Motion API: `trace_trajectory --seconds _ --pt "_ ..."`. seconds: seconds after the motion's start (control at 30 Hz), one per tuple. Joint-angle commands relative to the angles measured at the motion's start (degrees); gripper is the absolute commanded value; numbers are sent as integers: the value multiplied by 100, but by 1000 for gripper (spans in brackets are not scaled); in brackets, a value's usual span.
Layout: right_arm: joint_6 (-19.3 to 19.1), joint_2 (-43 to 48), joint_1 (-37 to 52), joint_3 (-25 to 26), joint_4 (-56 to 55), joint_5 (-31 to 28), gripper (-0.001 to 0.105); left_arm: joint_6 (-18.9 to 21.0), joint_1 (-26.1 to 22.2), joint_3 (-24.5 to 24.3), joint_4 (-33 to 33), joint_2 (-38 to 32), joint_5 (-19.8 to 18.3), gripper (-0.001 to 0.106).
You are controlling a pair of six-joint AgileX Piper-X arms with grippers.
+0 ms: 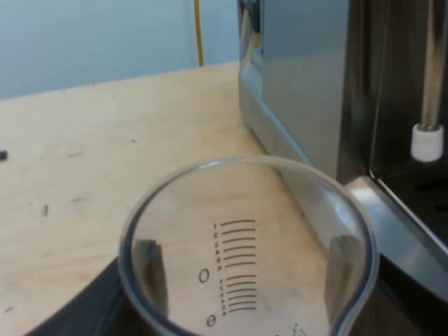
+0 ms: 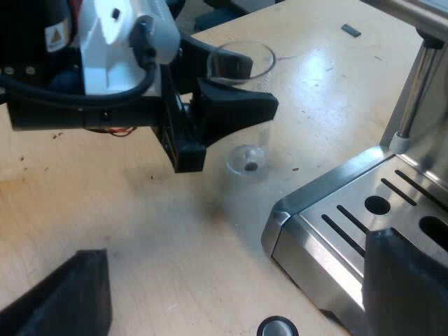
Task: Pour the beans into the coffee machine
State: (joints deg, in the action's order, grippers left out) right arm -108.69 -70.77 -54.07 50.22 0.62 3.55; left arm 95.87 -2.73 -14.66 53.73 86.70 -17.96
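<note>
The left gripper (image 1: 245, 271) is closed around the measuring glass (image 2: 246, 143), with one black finger pressed on each side of its clear wall. The left wrist view looks in through the glass's round mouth, where both fingers (image 1: 148, 269) show dimly through the wall, along with the printed graduation lines. The glass looks almost empty: the wooden table (image 2: 140, 210) shows straight through it, and only one small dark speck lies at its bottom. The glass is held near the espresso machine (image 2: 336, 231), just off the corner of its slotted metal drip tray and apart from it. It cannot be told whether its base touches the table. The machine's steam wand (image 1: 430, 70), ending in a white tip, hangs over the tray on the side facing the glass. The right gripper (image 2: 241, 273) is spread wide and holds nothing. One of its fingers is over the drip tray and the other is over bare table, well away from the machine. A small round black object (image 2: 276, 327) lies on the table just beside the machine's near corner.
</note>
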Motion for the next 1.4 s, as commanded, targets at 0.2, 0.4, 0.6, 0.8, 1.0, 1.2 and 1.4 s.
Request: trace_trajectory --seconds 0.2,0.4,0.6,0.8,1.0,1.2,1.4 --pt "-44 -3 -12 9 84 -2 79 80 -8 -201 148 224 -165 56" --pt "-44 -3 -12 9 84 -2 79 80 -8 -201 43 224 -165 62" --pt "-44 -3 -12 9 84 -2 79 80 -8 -201 -124 224 -165 62" --pt "-44 -3 -12 9 84 -2 79 80 -8 -201 -610 224 -165 62" --pt "-44 -3 -12 9 84 -2 79 80 -8 -190 -750 224 -165 62" --pt "-44 -3 -12 9 84 -2 79 80 -8 -190 -1547 -63 14 62" --pt "288 -3 -12 9 52 -2 79 80 -8 -190 -3017 -692 25 62"
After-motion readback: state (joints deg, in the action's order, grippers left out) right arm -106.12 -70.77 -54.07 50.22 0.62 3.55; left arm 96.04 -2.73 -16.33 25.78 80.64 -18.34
